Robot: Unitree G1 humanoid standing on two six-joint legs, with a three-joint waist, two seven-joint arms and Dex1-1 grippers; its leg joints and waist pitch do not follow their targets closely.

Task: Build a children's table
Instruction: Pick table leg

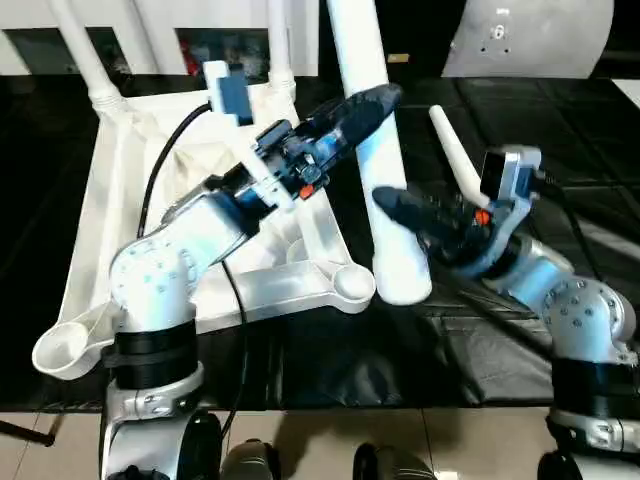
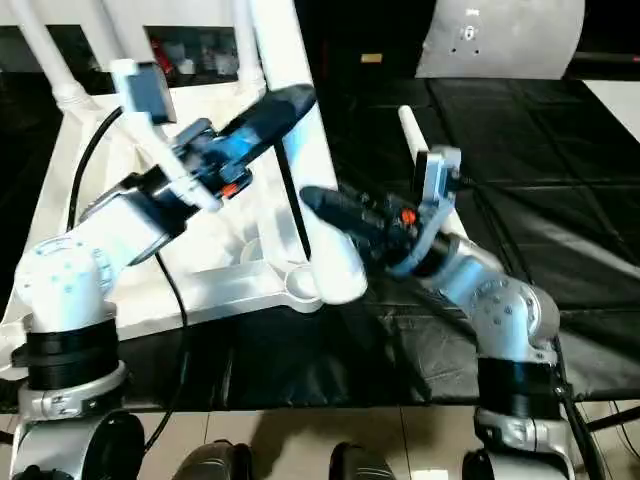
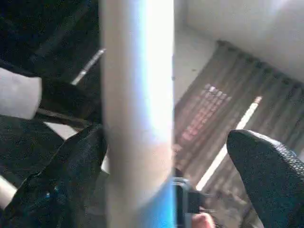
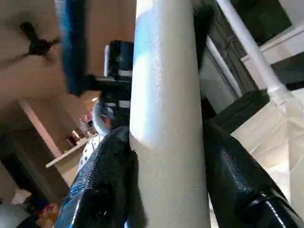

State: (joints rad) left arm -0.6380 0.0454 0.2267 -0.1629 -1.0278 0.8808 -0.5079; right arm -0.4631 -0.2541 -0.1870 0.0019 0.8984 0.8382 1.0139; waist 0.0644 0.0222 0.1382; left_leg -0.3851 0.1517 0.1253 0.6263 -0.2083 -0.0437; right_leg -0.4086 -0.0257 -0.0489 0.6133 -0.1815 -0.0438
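Tabletop: I see the white top (image 1: 110, 230) lying upside down on the black mat (image 1: 520, 130), ribbed underside up, with an empty round corner socket (image 1: 352, 282) at its near corner.
Held leg: a thick white leg (image 1: 385, 180) stands nearly upright just beside that near socket, its wide lower end in the air, well above the mat.
Right gripper: my right gripper (image 4: 166, 156) has its black fingers (image 1: 400, 210) clamped on the lower part of the held leg, one finger on each side.
Left gripper: my left gripper (image 3: 166, 166) is spread wide around the same leg, higher up than the right one; its upper finger (image 1: 365, 105) reaches the leg's side.
Left wrist view adds: one finger lies against the leg while the other finger (image 3: 270, 175) stands well apart from it.
Right wrist view adds: both pads press the leg, and a fitted leg (image 4: 247, 47) rises from the tabletop behind it.
Fitted legs: two legs (image 1: 85, 50) stand in the far corner sockets, beyond the held leg.
Loose leg: a fourth leg (image 1: 455, 155) lies slanted on the mat, on the far side of the held leg from the tabletop.
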